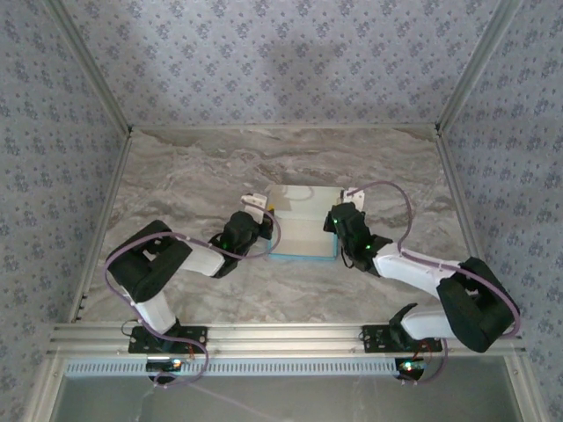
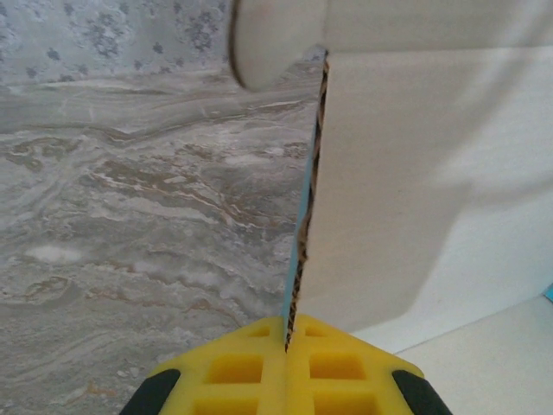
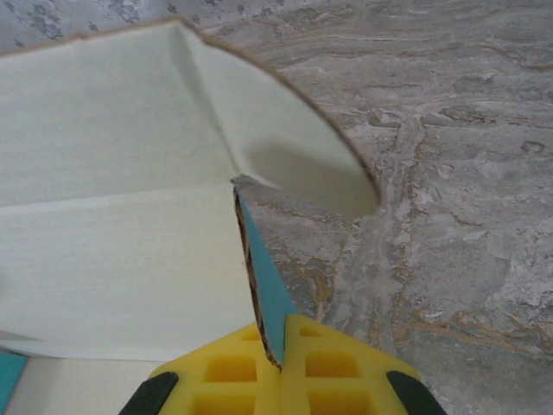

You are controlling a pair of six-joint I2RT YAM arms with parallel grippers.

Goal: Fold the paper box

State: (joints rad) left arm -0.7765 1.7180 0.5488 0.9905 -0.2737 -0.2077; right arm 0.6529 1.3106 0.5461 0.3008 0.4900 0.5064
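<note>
**Q:** Where did the paper box (image 1: 303, 220) lie, and why was it held so?

**A:** It lay mid-frame on the desk (image 1: 193, 176), pale inner face up, with a blue edge along its lower side. Both side flaps stood raised. This was probably so that the two walls could be brought up together and kept square.

**Q:** And the hands?

**A:** The left hand (image 2: 287, 346) was clamped on the left flap (image 2: 380, 190). The right hand (image 3: 281, 346) was clamped on the right flap (image 3: 268, 294). Each flap was pinched edge-on, and the box lay between the two hands.
</note>
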